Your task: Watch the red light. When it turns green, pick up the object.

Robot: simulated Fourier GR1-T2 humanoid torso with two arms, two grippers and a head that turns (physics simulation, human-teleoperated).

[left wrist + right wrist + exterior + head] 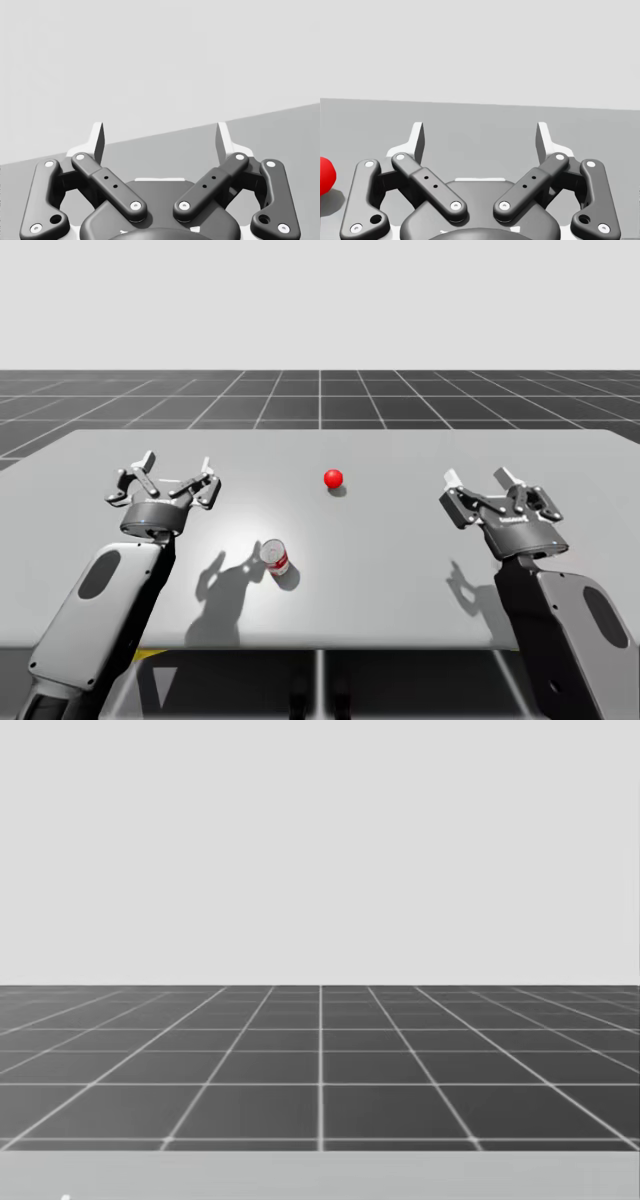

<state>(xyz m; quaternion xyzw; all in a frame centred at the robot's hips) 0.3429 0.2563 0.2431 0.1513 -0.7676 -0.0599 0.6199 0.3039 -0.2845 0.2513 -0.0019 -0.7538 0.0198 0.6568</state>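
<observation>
Hovering over the grey table (400,570), the left gripper (178,465) and right gripper (476,480) are both held spread wide and empty. A small red-banded can (275,556), standing upright, is found near the table's front, closer to the left gripper. It is judged light, rigid and smooth, best pinched across its round body, while the light (333,478) is shown red.

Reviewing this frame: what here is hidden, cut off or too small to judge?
Right wrist view: the red light is cut by the picture's edge, beside the right claw.
High view: the red-and-white can is too small for its label to be read.
High view: my left arm and right arm run off the bottom edge.
</observation>
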